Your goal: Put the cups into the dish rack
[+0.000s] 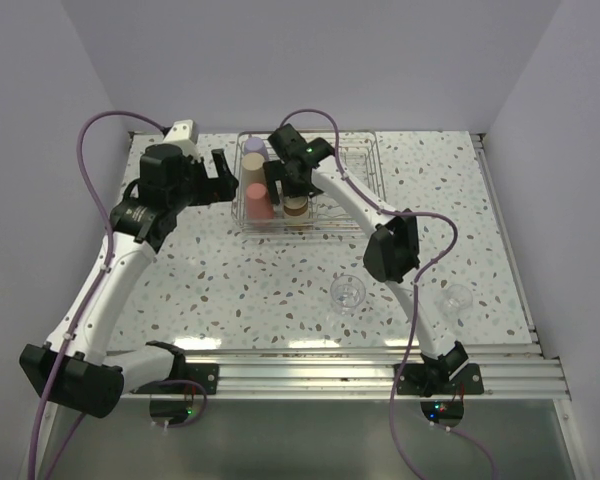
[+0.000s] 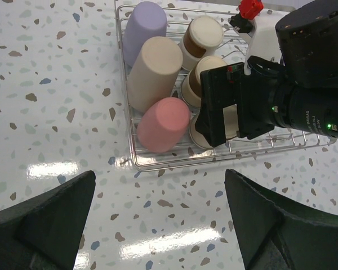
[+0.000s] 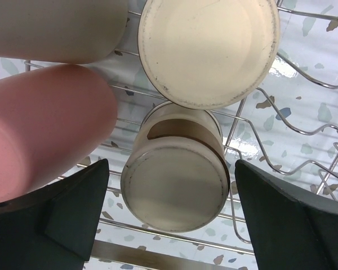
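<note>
worktop (image 1: 230,280): pale and speckled, carries the rack and two loose cups.
dish rack (image 1: 372,172): silver wire basket at the far middle of the worktop, its left end filled with cups, its right part showing bare wire.
lavender cup (image 2: 143,28): stands upside down in the rack's left column, farthest from the arm bases.
tan cup (image 2: 155,70): stands upside down just beside the lavender one, touching it, in the middle of that column.
red cup (image 2: 163,124): looks pink here, stands upside down at the near end of the same column, against the tan cup and by the rack's near rim.
metal cups (image 2: 203,36): three in the next column to the right, tilted with round ends turned up; the nearest is partly hidden under the right arm's black head.
one clear cup (image 1: 348,292): stands upright on the worktop, mouth up, outside the rack and well apart from it, toward the arm bases.
left fingers (image 2: 45,219): spread wide and released, grasping nothing, hanging over bare worktop just left of the rack's near left corner.
right fingers (image 3: 281,214): spread apart and released, inside the rack above the metal cups; one metal cup shows between them with a gap on each side.
</note>
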